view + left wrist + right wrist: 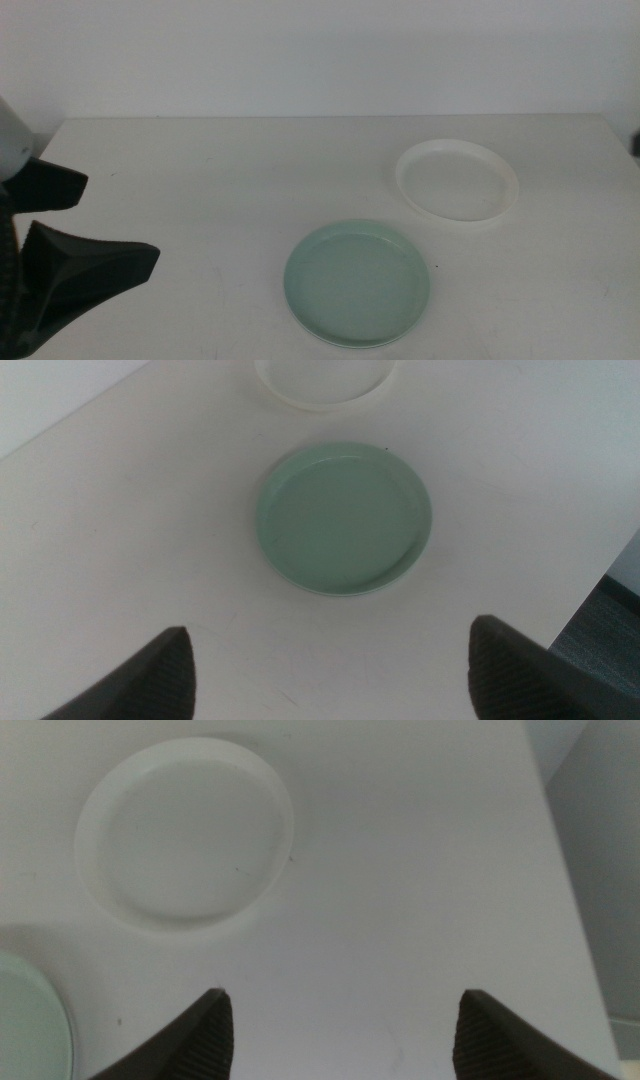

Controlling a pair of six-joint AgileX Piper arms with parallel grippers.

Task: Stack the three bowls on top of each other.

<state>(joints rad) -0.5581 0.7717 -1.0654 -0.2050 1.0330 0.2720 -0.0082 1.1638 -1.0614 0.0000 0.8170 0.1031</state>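
A mint green bowl (358, 283) lies on the white table near the front middle. A paler rim shows under its near edge; I cannot tell whether another bowl lies beneath it. The white bowl (457, 183) sits alone, behind and to the right of the green one. My left gripper (120, 222) hangs at the left side, open and empty, well left of the green bowl (342, 518); the white bowl (322, 382) lies beyond that. My right gripper (345, 995) is open and empty above the table beside the white bowl (185, 832). The green bowl (30, 1020) barely shows there.
The table's back edge (330, 118) meets a white wall. The left wrist view shows the table's edge (600, 585) with dark floor beyond it. The right wrist view shows the table's side edge (560, 850).
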